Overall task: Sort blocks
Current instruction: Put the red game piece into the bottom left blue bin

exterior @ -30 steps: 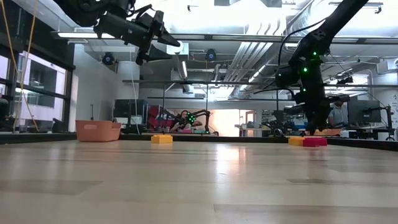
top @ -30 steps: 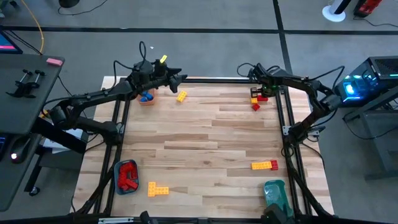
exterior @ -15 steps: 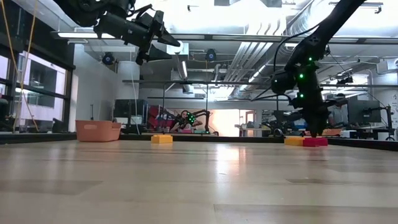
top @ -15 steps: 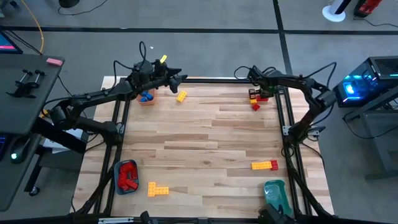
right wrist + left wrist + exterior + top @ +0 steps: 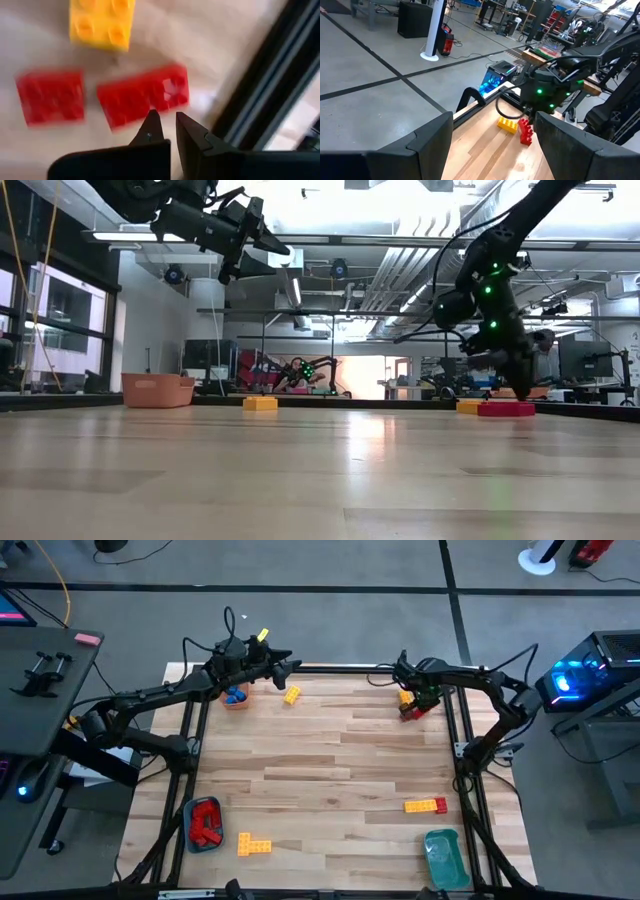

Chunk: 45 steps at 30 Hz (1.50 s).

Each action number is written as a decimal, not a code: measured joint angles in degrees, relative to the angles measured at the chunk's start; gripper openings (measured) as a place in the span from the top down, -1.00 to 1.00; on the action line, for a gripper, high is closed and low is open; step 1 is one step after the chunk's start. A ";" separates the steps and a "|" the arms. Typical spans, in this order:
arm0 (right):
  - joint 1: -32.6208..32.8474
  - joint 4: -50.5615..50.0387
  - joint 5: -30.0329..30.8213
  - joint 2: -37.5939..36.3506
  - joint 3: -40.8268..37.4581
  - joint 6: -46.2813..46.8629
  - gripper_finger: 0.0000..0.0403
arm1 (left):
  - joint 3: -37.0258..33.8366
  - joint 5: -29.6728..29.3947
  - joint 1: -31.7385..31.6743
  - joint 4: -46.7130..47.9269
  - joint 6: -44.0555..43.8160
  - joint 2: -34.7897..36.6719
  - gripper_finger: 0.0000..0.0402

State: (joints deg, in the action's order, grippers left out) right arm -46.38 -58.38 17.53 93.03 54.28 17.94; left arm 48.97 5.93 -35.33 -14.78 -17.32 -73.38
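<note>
We are working at the upper right of the high view, where our right gripper (image 5: 408, 700) hangs clenched and empty just above a small cluster of blocks by the table's far right rail: two red blocks (image 5: 142, 96) lying side by side and a yellow block (image 5: 102, 21) just beyond them. In the right wrist view the closed fingertips (image 5: 152, 125) sit at the near edge of the larger red piece, close to the dark frame rail (image 5: 272, 75). To take it cleanly we would judge it best to spread the fingers first, centre them across the brick's short sides, and come straight down so we neither nudge its red neighbour nor catch the rail. Our left gripper (image 5: 285, 666) waits released and holding nothing at the upper left of the high view, raised above the table near the orange tray (image 5: 236, 700), with another yellow block (image 5: 291, 695) on the wood just beside it. More blocks lie elsewhere: a yellow and red row (image 5: 425, 806) at lower right near the teal tray (image 5: 444, 854), a yellow piece (image 5: 254, 845) at lower left, and red ones already in the blue tray (image 5: 203, 823), which looks the likely home for this red brick.
</note>
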 joint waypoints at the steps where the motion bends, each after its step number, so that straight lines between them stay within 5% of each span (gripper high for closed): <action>1: 0.37 -1.39 -0.06 -0.32 0.00 0.02 1.00 | 0.00 0.00 0.00 -0.01 -0.01 0.00 -0.34; 11: 6.19 -3.73 -5.26 -0.93 0.02 1.53 1.00 | -0.02 -0.04 0.00 0.67 -0.01 0.00 -0.34; 24: 3.99 -0.76 8.39 -1.01 0.32 15.08 1.00 | -0.02 -0.09 0.00 0.70 0.02 0.00 -0.34; 36: 3.25 2.87 2.16 2.15 0.20 11.65 1.00 | -0.02 -0.13 0.02 2.03 -0.01 0.00 -0.34; 45: 8.99 3.48 0.41 2.30 0.22 -0.38 1.00 | -0.02 -0.17 0.02 4.58 -0.01 0.00 -0.34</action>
State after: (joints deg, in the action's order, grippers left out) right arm -37.39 -54.91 17.94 95.33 54.50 17.56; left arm 48.95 5.76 -35.31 -10.20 -17.32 -73.38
